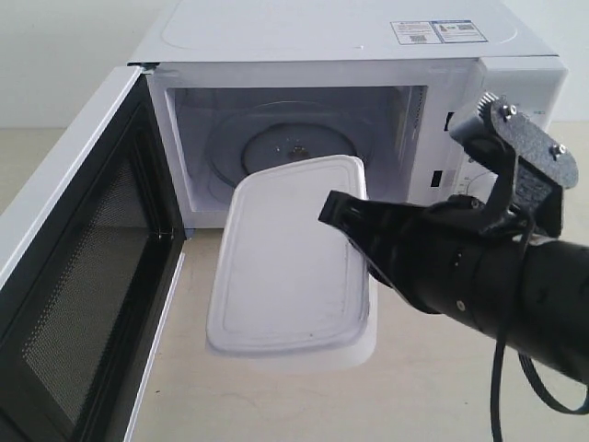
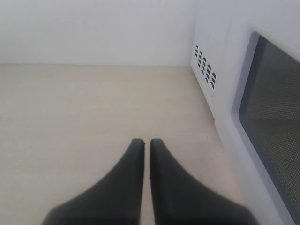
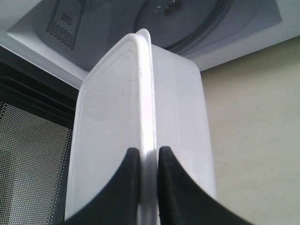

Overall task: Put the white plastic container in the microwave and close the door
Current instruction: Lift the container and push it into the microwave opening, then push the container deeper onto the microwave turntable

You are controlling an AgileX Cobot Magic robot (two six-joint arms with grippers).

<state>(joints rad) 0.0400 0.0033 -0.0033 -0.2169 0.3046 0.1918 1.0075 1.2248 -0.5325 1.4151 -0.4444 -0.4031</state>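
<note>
White rectangular plastic container [image 1: 290,267], clamped at its rim in my right gripper [image 3: 149,152], should slide level toward the frame's upper centre, clearing the boxy white microwave's [image 1: 350,37] sill.

The left gripper [image 2: 146,140] hangs over the pale table [image 2: 70,117]. Its two dark fingers [image 2: 124,192] are almost together, with only a thin slit between them, and they hold nothing. Near it is the white microwave [image 2: 211,42] with small vent holes [image 2: 205,66], and the door [image 2: 234,112] with a dark mesh window [image 2: 276,122].
</note>
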